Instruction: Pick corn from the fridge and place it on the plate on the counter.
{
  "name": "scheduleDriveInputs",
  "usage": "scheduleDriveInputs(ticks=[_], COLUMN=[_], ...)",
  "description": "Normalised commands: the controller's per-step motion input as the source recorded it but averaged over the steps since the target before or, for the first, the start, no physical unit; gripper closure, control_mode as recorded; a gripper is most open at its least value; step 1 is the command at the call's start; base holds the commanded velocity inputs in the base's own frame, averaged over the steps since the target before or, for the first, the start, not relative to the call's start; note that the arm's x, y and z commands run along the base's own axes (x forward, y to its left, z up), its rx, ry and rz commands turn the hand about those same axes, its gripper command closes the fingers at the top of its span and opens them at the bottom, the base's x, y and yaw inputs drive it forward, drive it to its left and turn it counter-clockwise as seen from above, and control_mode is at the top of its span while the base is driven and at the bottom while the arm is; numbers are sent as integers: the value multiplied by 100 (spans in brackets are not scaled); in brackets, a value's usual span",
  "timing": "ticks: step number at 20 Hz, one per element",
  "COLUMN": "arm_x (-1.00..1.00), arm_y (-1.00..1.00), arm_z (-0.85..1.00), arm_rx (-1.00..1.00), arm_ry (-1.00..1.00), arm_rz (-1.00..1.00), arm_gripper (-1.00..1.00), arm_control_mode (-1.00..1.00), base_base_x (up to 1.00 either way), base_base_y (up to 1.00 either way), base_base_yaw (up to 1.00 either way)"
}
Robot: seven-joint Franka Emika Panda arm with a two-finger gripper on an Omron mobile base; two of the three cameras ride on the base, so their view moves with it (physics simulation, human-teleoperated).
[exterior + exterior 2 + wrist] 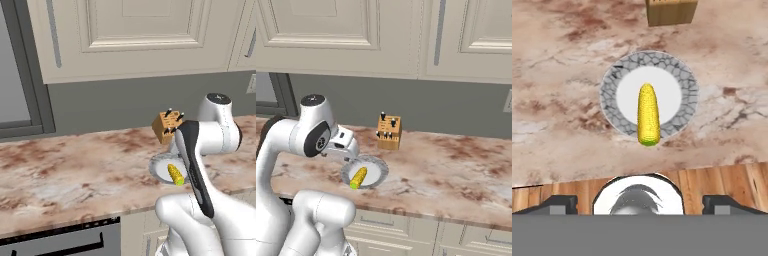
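The small yellow corn cob with its green tip [648,116] lies on the small round light-grey plate with the mottled raised rim [684,80], its green end overhanging the rim toward the front edge of the brown, beige and white marbled stone worktop [75,170]. The claw [640,202] hangs above the plate, released: its two dark finger tips stand wide apart at the bottom of the hand view with nothing between them. A wooden knife block [389,131] stands just behind the plate. By the look of it the placing step is finished and the task is essentially done; what remains calls only for drawing the arm up and back without brushing the corn or the knife block.
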Motion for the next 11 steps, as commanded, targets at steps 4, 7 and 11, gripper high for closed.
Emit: scheduleDriveInputs(ticks=[4, 7, 11], arm_x=[-35, -38, -17], arm_y=[29, 15, 1], arm_z=[67, 69, 67], arm_rx=[0, 0, 0], arm_ry=[0, 0, 0], arm_rz=[0, 0, 0], arm_gripper=[-100, -100, -100], arm_control_mode=[-100, -100, -100], base_base_x=[0, 0, 0], base_base_y=[0, 0, 0], base_base_yaw=[0, 0, 0])
